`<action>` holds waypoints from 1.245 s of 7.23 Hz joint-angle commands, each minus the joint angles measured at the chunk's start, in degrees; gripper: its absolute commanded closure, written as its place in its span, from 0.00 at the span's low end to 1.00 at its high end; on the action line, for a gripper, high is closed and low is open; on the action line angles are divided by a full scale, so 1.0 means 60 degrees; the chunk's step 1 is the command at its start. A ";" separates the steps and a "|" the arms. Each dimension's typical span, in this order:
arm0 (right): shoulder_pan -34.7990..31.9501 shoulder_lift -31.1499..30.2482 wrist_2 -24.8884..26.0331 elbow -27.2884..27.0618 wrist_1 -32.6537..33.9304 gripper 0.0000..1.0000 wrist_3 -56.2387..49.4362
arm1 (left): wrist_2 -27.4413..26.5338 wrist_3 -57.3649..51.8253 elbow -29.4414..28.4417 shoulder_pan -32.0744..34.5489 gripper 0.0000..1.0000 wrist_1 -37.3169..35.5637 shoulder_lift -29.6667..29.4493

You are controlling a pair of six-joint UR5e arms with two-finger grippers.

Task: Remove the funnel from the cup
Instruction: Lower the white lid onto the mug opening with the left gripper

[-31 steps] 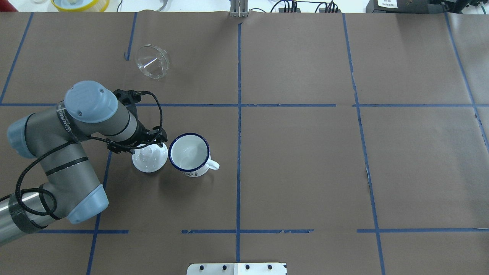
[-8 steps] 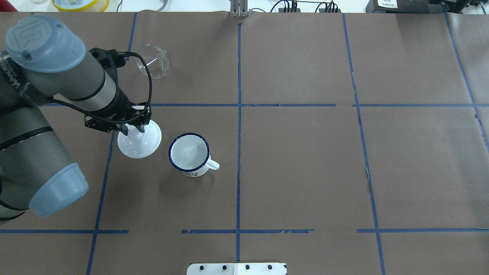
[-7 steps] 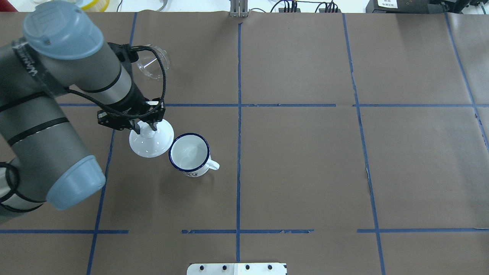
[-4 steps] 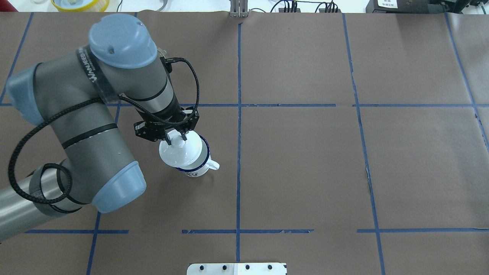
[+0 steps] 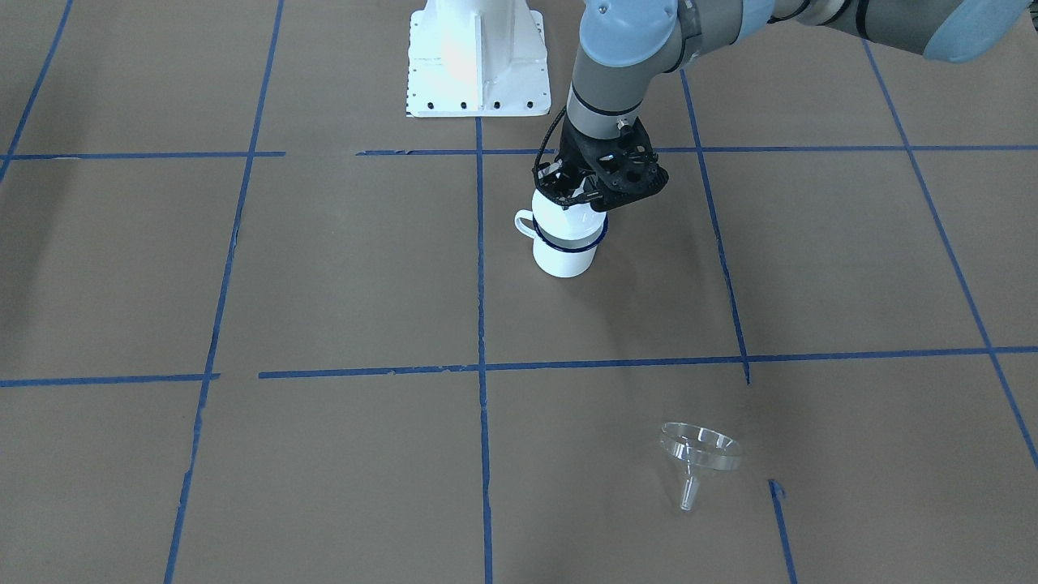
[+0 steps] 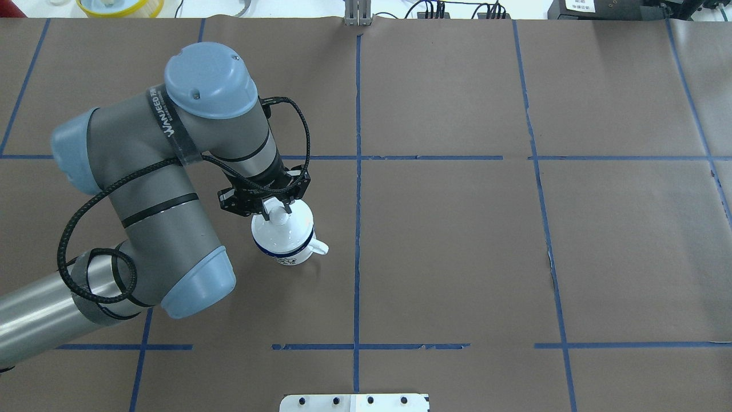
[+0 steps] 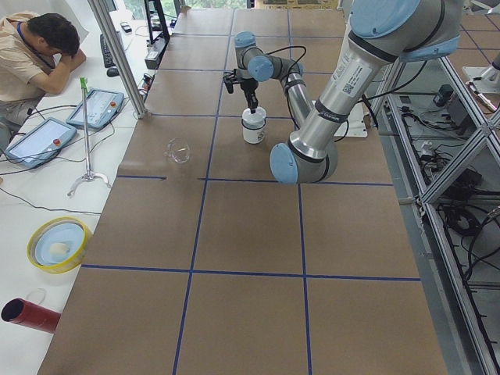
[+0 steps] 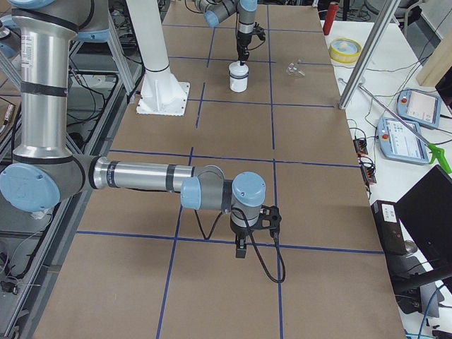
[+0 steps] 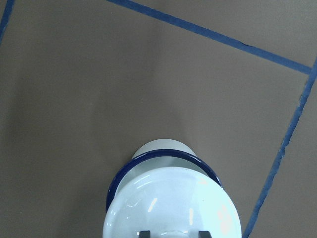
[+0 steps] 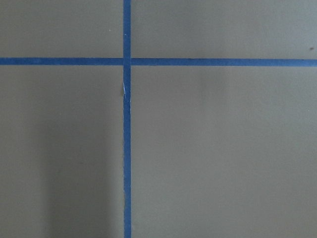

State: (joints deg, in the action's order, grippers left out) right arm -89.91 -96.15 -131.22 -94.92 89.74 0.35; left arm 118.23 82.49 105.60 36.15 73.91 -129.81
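Observation:
The white cup (image 6: pixel 284 257) with a dark blue rim stands left of the table's middle, handle to the right. My left gripper (image 6: pixel 277 213) is shut on the knob of a white domed lid (image 6: pixel 286 230), which covers the cup's mouth; I cannot tell whether the lid rests on the rim. The clear funnel (image 5: pixel 699 454) lies apart from the cup on the paper, on its side, and the arm hides it in the overhead view. My right gripper (image 8: pixel 241 247) hangs low over bare paper far from the cup; I cannot tell if it is open.
The robot's white base plate (image 5: pixel 477 57) is on the near side of the cup. A yellow bowl (image 6: pixel 120 6) sits beyond the table's far edge. A seated operator (image 7: pixel 39 47) and tablets are off the table's far side. Blue tape lines cross the brown paper.
My left arm has carried the lid to the right, from beside the cup to over its mouth. The arm now hides the funnel in the overhead view. The cup has not moved.

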 commanded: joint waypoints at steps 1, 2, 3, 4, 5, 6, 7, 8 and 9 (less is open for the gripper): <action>0.0000 0.0000 0.0000 0.0000 0.0000 0.00 0.0000 | -0.0003 -0.0022 -0.0036 -0.0004 1.00 0.0060 0.0086; 0.0000 0.0000 0.0000 0.0000 0.0000 0.00 0.0000 | -0.0003 -0.0022 -0.0108 -0.0004 1.00 0.0162 0.0101; 0.0000 0.0000 0.0000 0.0000 0.0000 0.00 0.0000 | -0.0003 0.0007 -0.0196 -0.0004 1.00 0.0308 0.0101; 0.0000 0.0000 0.0000 0.0000 0.0000 0.00 0.0000 | -0.0090 0.0021 -0.0313 -0.0004 1.00 0.0440 0.0087; 0.0000 0.0000 0.0000 0.0000 0.0000 0.00 0.0000 | -0.0120 0.0007 -0.0314 -0.0004 1.00 0.0441 0.0101; 0.0000 0.0000 0.0000 0.0000 0.0000 0.00 0.0000 | -0.0134 0.0007 -0.0314 -0.0004 1.00 0.0499 0.0130; 0.0000 0.0000 0.0000 0.0000 0.0000 0.00 0.0000 | -0.0135 0.0007 -0.0314 -0.0004 1.00 0.0485 0.0131; 0.0000 0.0000 0.0000 0.0000 0.0000 0.00 0.0000 | -0.0135 0.0007 -0.0314 -0.0004 1.00 0.0485 0.0145; 0.0000 0.0000 0.0000 0.0000 0.0000 0.00 0.0000 | -0.0236 0.0007 -0.0300 -0.0004 1.00 0.0485 0.0189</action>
State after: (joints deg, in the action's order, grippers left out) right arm -89.91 -96.15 -131.22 -94.92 89.74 0.35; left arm 117.27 82.53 103.73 36.12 76.81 -128.90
